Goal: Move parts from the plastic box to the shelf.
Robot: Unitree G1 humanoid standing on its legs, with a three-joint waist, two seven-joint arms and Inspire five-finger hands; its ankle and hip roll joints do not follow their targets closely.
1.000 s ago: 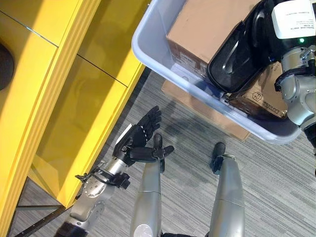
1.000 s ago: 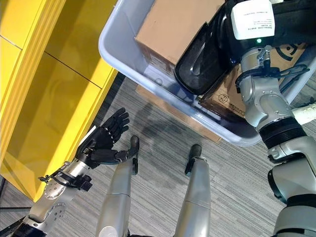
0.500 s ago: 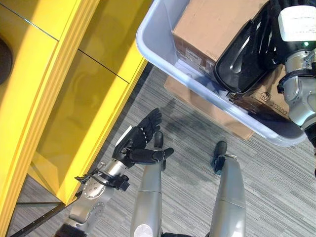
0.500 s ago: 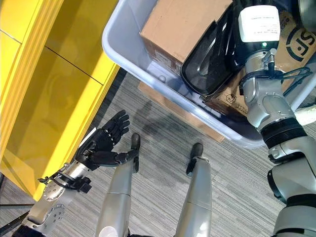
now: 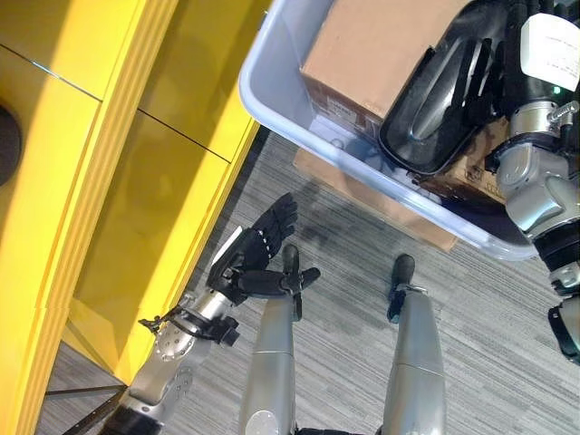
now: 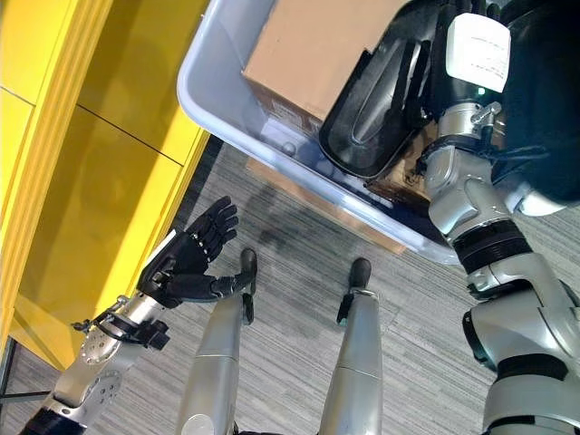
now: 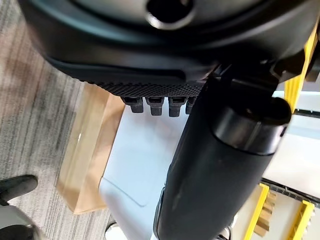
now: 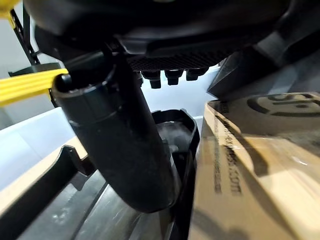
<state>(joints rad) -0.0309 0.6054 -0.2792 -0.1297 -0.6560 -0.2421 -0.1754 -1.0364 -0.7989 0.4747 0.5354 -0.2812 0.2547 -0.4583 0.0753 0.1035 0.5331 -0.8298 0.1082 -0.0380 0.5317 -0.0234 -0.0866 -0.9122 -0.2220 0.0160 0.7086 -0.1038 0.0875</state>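
The pale blue plastic box [image 5: 272,104] stands at the upper right. Inside it lie a large cardboard carton [image 5: 367,45], a black moulded plastic part [image 5: 426,122] and a smaller printed carton [image 5: 471,172]. My right hand [image 5: 485,82] reaches into the box, its straight fingers spread across the top of the black part [image 8: 175,125], and its thumb [image 8: 120,135] is held apart. My left hand [image 5: 254,258] hangs open, palm inward, low over the floor beside the yellow shelf [image 5: 136,181], holding nothing.
The plastic box rests on a flat cardboard carton [image 5: 362,195] on the grey carpet. The yellow shelf fills the left side, with its sloped panels close to my left hand. Open carpet lies between the shelf and the box.
The whole view has shifted a little. My right hand has turned, leaving more of the black part in the box in view. My left hand holds the same open pose.
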